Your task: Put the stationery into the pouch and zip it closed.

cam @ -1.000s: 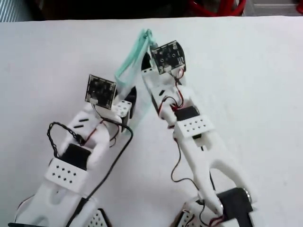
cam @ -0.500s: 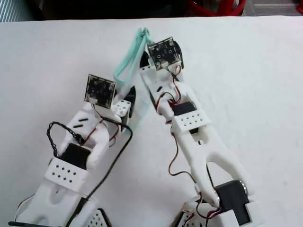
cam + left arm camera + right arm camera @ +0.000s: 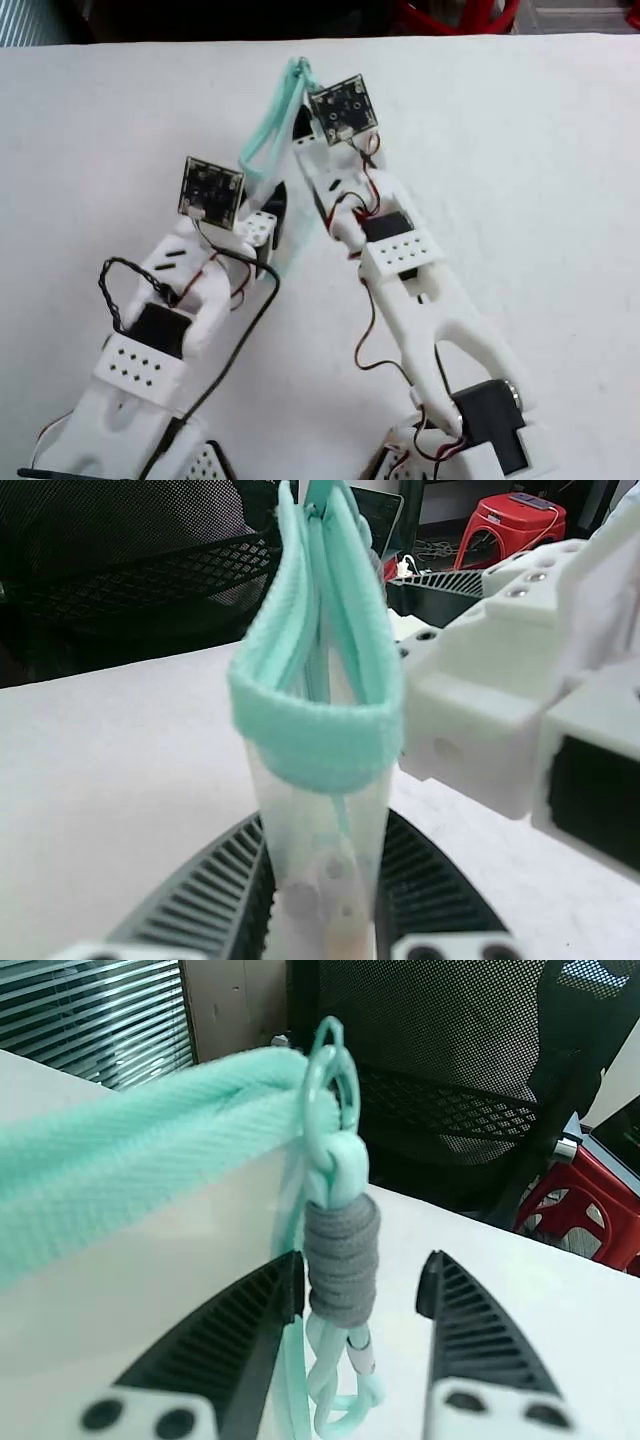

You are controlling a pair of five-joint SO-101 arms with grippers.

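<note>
The pouch (image 3: 272, 118) has a mint-green zipper band and a clear body, and stands on edge off the table between the two arms. My left gripper (image 3: 325, 825) is shut on the pouch (image 3: 318, 740) at its clear lower part, where blurred pale items (image 3: 330, 880) show through the wall. In the high view the left gripper (image 3: 272, 215) sits at the pouch's near end. My right gripper (image 3: 365, 1265) is open around the zipper pull (image 3: 340, 1260), a mint tab wrapped in grey band, at the pouch's far end. One of its fingers (image 3: 250, 1345) nearly touches the pull. From above, the right gripper (image 3: 300, 125) is beside the zipper band.
The white table (image 3: 520, 150) stretches bare to either side of the arms. The right arm's white body (image 3: 500, 710) is close beside the pouch. Black mesh chairs (image 3: 470, 1070) and a red stool (image 3: 590, 1200) stand beyond the table's far edge.
The right arm has shifted a little to the left and toward the far edge, bringing its gripper closer to the pouch's far end. The left arm has stayed in place, and the pouch's far end has swung a little to the left.
</note>
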